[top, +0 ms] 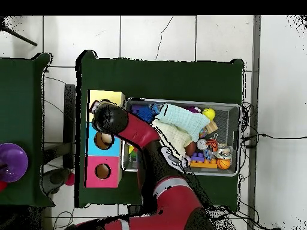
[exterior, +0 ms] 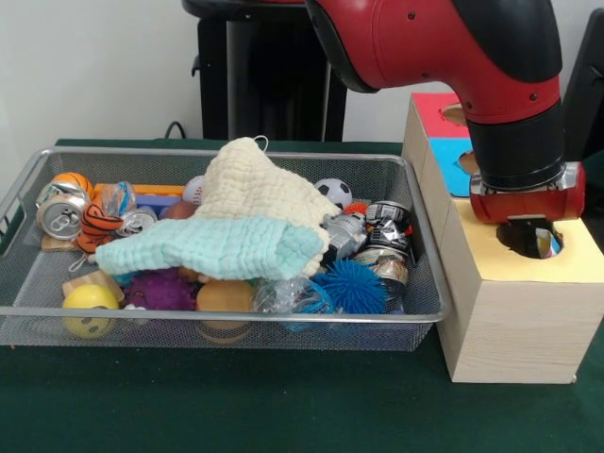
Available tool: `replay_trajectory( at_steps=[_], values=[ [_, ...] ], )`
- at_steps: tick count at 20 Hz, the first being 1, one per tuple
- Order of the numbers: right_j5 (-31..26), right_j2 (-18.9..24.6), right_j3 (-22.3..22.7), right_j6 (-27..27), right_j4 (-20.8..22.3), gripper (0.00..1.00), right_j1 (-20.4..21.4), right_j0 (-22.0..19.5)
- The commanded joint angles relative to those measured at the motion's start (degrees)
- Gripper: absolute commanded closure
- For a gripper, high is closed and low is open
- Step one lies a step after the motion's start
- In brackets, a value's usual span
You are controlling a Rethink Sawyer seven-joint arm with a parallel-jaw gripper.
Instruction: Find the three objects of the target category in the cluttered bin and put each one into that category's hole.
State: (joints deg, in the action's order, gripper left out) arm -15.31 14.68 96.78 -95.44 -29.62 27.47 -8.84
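Yellow-topped pale wooden box (exterior: 528,302) sits at the bench's edge; its round dark hole (exterior: 530,241) has the red-and-black arm's gripper (exterior: 528,231) right over it. Can't tell the grip. Fabric could snag the rim. Silver wire-mesh bin (exterior: 283,319) alongside.

Robot lab, green-covered table (exterior: 283,406), white tiled floor (top: 180,36), loose cables (top: 264,136)
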Motion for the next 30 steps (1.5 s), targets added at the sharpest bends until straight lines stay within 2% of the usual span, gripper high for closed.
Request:
replay_trajectory(
  at_steps=[1,4,5,9,15,23,30],
  values=[
    [2.5,-0.5,-1.9,-11.9,-0.6,1.0,-6.1,1.8],
    [0.5,-5.0,-3.8,-11.9,0.0,1.0,-5.9,4.5],
    [-0.5,-9.2,-6.2,-11.3,1.1,1.0,-6.4,6.9],
    [-3.2,-19.9,-11.0,-13.0,1.3,1.0,-8.1,12.8],
    [-5.7,-30.4,-13.7,-14.6,1.5,1.0,-10.7,18.2],
    [-7.8,-34.8,-16.3,-9.9,4.1,1.0,-12.9,20.1],
    [-9.9,-36.7,-18.5,-6.4,7.9,1.0,-13.6,20.4]
  ],
)
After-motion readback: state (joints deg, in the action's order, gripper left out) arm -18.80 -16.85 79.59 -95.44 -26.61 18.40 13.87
